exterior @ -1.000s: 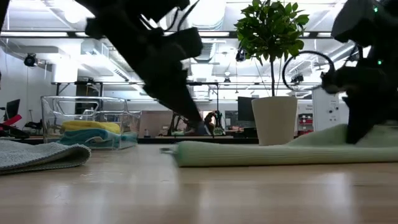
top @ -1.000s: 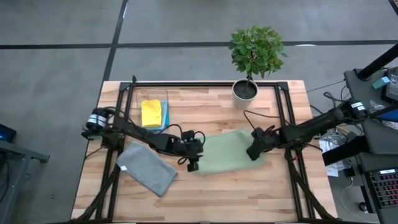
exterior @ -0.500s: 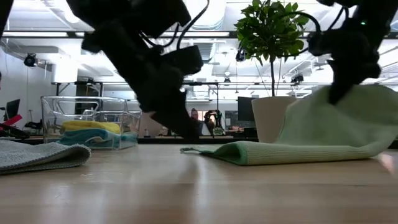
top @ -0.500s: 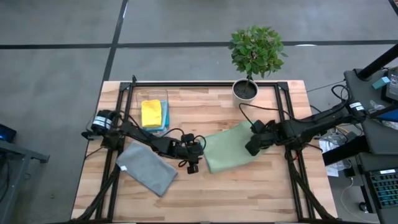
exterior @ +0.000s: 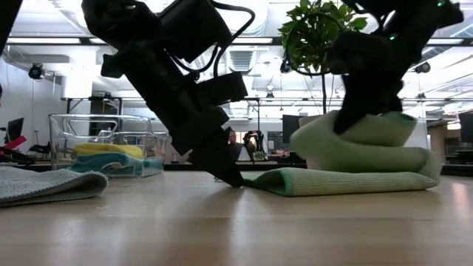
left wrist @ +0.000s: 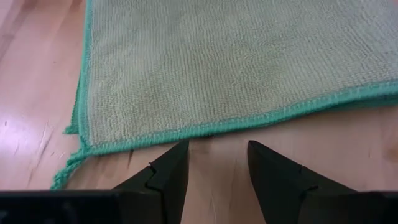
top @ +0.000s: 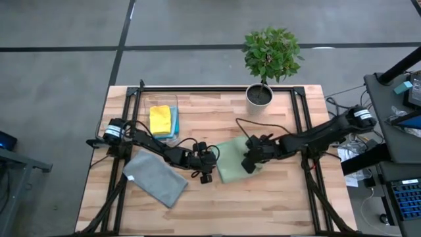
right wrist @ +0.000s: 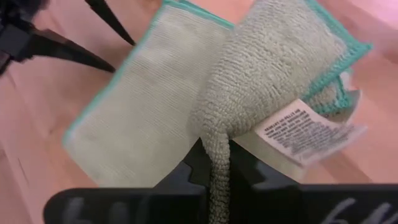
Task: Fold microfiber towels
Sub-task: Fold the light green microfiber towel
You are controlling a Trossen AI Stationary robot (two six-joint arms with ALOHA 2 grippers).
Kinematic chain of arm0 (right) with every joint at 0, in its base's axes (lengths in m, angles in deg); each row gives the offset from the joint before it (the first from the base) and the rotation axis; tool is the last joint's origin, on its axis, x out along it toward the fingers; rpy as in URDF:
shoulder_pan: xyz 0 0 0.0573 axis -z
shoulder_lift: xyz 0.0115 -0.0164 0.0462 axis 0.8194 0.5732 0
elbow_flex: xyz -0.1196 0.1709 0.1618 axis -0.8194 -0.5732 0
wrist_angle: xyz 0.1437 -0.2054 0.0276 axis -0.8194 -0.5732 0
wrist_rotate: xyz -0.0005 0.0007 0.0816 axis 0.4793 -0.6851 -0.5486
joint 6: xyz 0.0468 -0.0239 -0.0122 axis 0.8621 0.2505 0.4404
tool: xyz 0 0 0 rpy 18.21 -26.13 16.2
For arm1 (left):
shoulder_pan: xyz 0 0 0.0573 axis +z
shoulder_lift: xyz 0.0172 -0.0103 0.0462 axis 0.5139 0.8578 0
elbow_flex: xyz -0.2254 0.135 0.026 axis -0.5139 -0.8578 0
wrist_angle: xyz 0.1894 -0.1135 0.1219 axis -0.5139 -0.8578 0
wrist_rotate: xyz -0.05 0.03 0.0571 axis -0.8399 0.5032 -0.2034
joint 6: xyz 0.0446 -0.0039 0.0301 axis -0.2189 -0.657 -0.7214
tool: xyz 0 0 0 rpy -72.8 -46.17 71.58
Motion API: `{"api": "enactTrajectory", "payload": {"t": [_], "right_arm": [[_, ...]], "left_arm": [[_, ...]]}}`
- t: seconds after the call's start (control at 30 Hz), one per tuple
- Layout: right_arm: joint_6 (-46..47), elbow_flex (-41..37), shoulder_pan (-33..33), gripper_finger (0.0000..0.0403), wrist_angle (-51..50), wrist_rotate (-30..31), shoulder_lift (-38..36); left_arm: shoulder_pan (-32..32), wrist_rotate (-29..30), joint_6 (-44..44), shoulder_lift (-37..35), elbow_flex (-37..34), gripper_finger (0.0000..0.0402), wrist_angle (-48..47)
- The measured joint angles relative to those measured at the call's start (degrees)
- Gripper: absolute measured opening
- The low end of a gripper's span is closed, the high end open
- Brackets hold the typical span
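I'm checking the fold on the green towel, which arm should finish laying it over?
Right. The right gripper is shut on the green towel, its raised edge doubled over; the left gripper is open at the towel's edge, holding nothing.

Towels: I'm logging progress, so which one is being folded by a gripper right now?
The olive green towel at the table's middle: the right gripper pinches its edge, lifted and doubled over. The grey towel lies flat; the yellow towel sits in the clear bin.
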Motion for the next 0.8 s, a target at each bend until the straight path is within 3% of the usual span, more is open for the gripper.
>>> {"api": "enactTrajectory", "payload": {"t": [0.23, 0.63, 0.8], "right_arm": [[-1.1, 1.2, 0.7, 0.0013, 7.8, 0.5, 7.5], [-3.6, 8.1, 1.2, 0.0014, 9.1, 1.0, 17.3], [-5.0, 11.8, 1.3, 0.0044, 8.5, 0.9, 21.2]], "left_arm": [[0.0, 0.0, 0.0, 0.1, -0.1, 0.015, 1.0], [0.0, 0.0, 0.0, 0.1, -0.1, 0.015, 1.5], [0.0, 0.0, 0.0, 0.1, -0.1, 0.015, 1.8]]}}
